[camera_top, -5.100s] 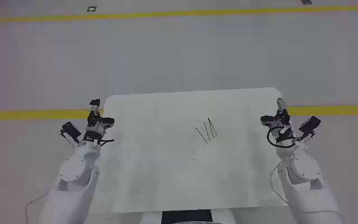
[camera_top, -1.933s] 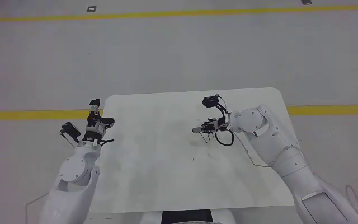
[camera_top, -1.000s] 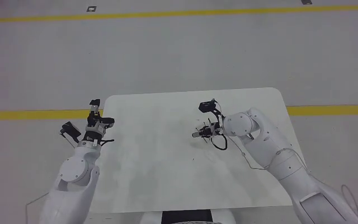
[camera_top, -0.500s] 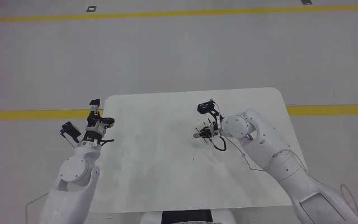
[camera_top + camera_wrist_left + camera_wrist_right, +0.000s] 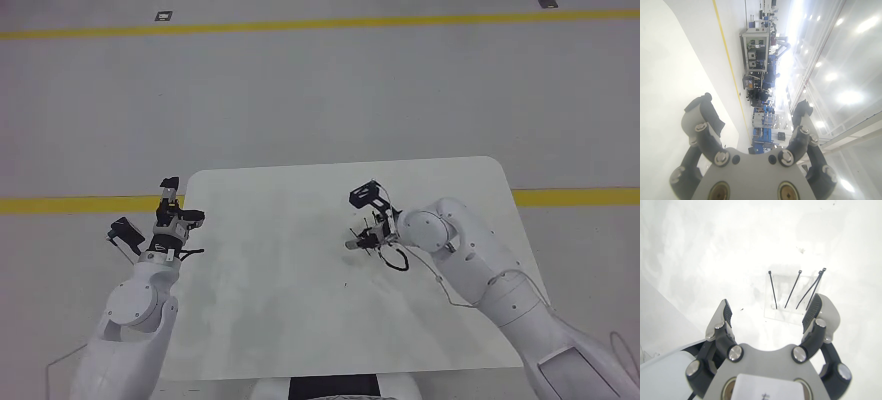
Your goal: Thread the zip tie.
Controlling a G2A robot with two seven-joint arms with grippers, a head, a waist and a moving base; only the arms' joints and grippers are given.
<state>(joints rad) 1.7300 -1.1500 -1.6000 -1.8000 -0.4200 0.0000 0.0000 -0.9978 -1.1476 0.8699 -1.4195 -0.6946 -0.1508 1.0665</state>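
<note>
Hovering over the white surface [image 5: 270, 300], the right end effector [image 5: 771, 303] holds its fingers wide apart, four black zip ties [image 5: 793, 289] lying on a clear sheet [image 5: 789, 313] just beyond its tips. The left end effector [image 5: 753, 102], also spread, hangs beside the surface's left edge.

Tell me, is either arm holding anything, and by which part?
Nothing is held. The right jaws hang open over the zip ties, gripping none of them; the left jaws are open and empty too.
</note>
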